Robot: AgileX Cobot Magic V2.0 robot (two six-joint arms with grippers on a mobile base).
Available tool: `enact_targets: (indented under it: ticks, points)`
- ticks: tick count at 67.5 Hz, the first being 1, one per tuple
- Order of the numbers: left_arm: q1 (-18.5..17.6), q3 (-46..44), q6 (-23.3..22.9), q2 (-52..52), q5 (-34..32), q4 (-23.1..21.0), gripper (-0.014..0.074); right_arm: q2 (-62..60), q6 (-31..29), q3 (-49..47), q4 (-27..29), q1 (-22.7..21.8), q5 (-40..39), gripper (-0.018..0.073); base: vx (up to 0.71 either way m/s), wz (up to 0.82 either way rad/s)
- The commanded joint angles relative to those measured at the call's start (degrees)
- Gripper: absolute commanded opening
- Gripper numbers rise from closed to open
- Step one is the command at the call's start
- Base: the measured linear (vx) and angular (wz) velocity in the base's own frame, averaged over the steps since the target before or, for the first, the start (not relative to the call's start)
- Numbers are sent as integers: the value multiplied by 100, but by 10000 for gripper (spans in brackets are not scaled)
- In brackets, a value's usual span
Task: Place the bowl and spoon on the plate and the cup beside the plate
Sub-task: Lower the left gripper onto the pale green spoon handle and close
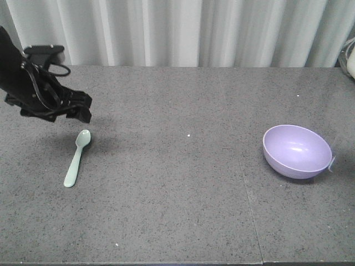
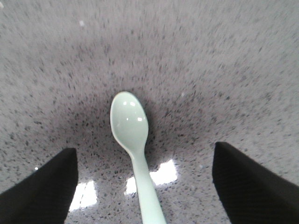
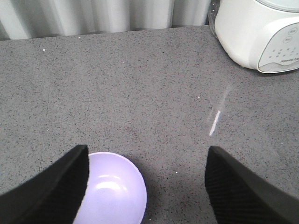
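Observation:
A pale mint-green spoon [image 1: 76, 158] lies flat on the grey speckled table [image 1: 177, 183] at the left, its head pointing away. My left gripper [image 1: 83, 113] hovers just above and behind the head. In the left wrist view the spoon [image 2: 131, 121] runs down the middle between the fingers, and the left gripper [image 2: 143, 148] is open and not touching it. At the right sits the lavender bowl [image 1: 297, 151], upright and empty. My right gripper [image 3: 147, 149] is open above the table, with the bowl [image 3: 114, 191] under its left finger. The plate and the cup are out of view.
A white appliance [image 3: 259, 32] stands at the table's far right corner, and its edge [image 1: 349, 58] also shows in the front view. A pale curtain [image 1: 177, 27] hangs behind the table. A seam [image 1: 247, 210] crosses the tabletop left of the bowl.

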Motion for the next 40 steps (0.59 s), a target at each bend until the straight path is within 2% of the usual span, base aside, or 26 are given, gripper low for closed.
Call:
enact_targets:
  ticks: [1, 17, 40]
  points:
    - [-36, -186, 3, -40, -97, -27, 557, -89, -41, -193, -70, 2, -325, 514, 0, 0]
    - [-36, -186, -156, 262, -135, 78, 557, -89, -41, -193, -76, 2, -343, 514, 0, 0]
    - [-59, -186, -157, 424, -6, 133, 557, -89, -41, -193, -82, 2, -383, 514, 0, 0]
